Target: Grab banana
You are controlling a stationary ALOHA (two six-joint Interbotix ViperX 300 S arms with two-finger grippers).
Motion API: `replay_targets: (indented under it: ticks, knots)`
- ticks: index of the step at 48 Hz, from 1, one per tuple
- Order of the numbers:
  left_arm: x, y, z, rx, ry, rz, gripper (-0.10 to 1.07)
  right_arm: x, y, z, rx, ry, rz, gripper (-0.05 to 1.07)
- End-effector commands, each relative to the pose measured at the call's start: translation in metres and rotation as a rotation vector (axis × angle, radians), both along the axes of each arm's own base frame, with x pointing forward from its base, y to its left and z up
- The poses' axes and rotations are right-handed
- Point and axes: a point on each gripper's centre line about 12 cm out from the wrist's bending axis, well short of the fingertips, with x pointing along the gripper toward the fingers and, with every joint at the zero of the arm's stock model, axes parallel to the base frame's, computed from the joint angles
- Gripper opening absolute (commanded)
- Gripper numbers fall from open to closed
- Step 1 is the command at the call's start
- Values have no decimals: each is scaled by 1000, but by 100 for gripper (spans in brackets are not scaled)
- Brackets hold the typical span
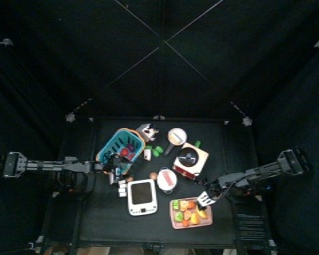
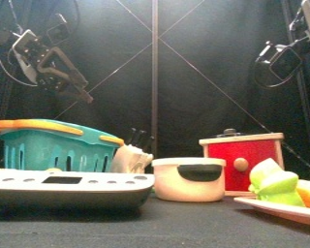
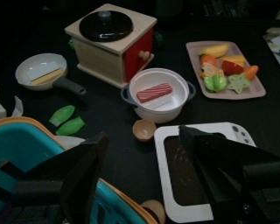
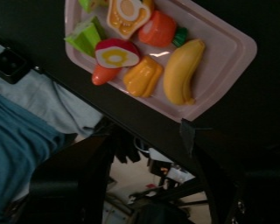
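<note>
Black jaws of the right gripper (image 4: 154, 188) stand spread wide with nothing between them, hanging above the near edge of a pink tray (image 4: 230, 61). On that tray lies the banana (image 4: 184, 72), yellow and elongated, apart from the jaws, close to the tray's edge and just beside an orange ridged piece (image 4: 143, 76). Further along the tray sit a halved red fruit with a white face (image 4: 116, 54), a green leaf-shaped piece (image 4: 85, 38) and a fried egg (image 4: 129, 12). Seen from above, the tray (image 1: 191, 212) is at the table's front right, beside the white rectangular device (image 1: 141, 196). The left gripper (image 3: 149, 171) hovers with its jaws parted over that device and the teal basket (image 3: 38, 140), holding nothing.
</note>
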Motion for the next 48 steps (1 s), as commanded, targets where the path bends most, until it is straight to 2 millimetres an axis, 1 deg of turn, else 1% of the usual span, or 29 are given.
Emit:
replay_targets:
  ticks: [1,13,18,24,32,41,48]
  knots:
    - [6,-1,10,1,-35,-8,98,1,10,5,-44,-28,-6,91]
    - [12,-9,1,-23,-44,-34,98,-7,35,-9,-162,-20,-87,91]
    - [14,-11,0,-26,-38,-39,98,-6,39,-16,-214,-30,-145,91]
    - [13,-11,-3,-25,-32,-41,98,-4,42,-25,-266,-41,-175,91]
    - [12,-11,-4,-27,-28,-40,98,-1,46,-32,-291,-22,-178,91]
    - [11,-11,-6,-26,-23,-40,98,3,53,-46,-335,23,-155,91]
    - [11,-11,-6,-25,-21,-41,98,7,60,-50,-349,26,-138,91]
